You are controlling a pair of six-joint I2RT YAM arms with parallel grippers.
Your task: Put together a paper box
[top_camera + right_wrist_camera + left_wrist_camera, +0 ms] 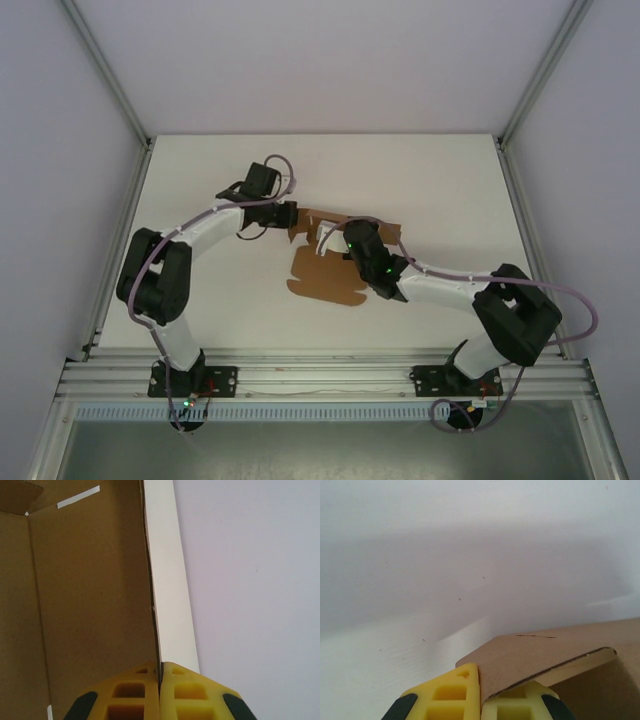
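Paper box [320, 282] on white table [440, 180], right arm [445, 288] overlapping

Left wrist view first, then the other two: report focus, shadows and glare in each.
Left wrist view: the paper box edge in the shut left gripper is sharp; a broad soft shadow bands the pale background. Right wrist view: the cardboard at the right gripper is crisp, its white strip brightly lit, no glare. Top external view: even light, only faint shadows on the table.

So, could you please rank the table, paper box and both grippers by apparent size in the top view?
1. table
2. paper box
3. left gripper and right gripper, too alike to separate
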